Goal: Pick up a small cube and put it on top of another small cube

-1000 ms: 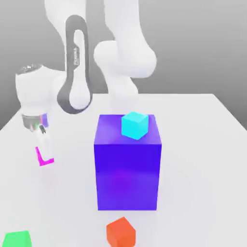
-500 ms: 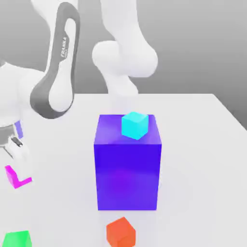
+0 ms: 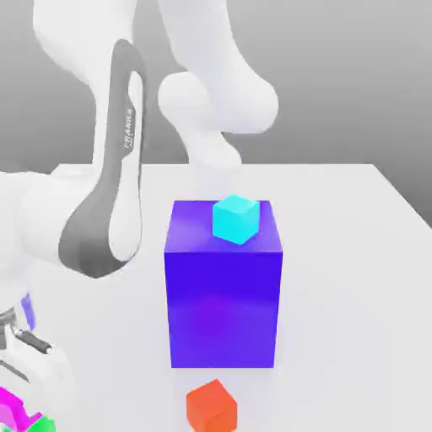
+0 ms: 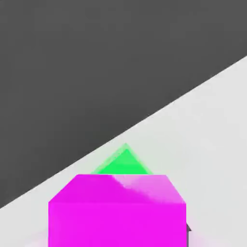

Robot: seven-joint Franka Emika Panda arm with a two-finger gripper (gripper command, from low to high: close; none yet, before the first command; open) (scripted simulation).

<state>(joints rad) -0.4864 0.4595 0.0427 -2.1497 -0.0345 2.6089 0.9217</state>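
The small magenta cube (image 3: 12,410) is at the exterior view's lower left corner, just under my gripper (image 3: 20,390). In the hand view the magenta cube (image 4: 118,210) looms large and covers most of the small green cube (image 4: 123,163), which peeks out from behind it. A green corner (image 3: 44,425) shows right beside the magenta cube in the exterior view. I cannot tell whether the magenta cube rests on the green one or is still held.
A big blue-purple block (image 3: 224,291) stands mid-table with a cyan cube (image 3: 234,218) on top. An orange-red cube (image 3: 211,407) lies in front of it. The white arm (image 3: 101,211) leans across the exterior view's left. In the hand view, the table edge (image 4: 87,161) runs close behind the green cube.
The arm swung down toward the exterior view's lower left, carrying the magenta cube from mid-left of the table down to the green cube.
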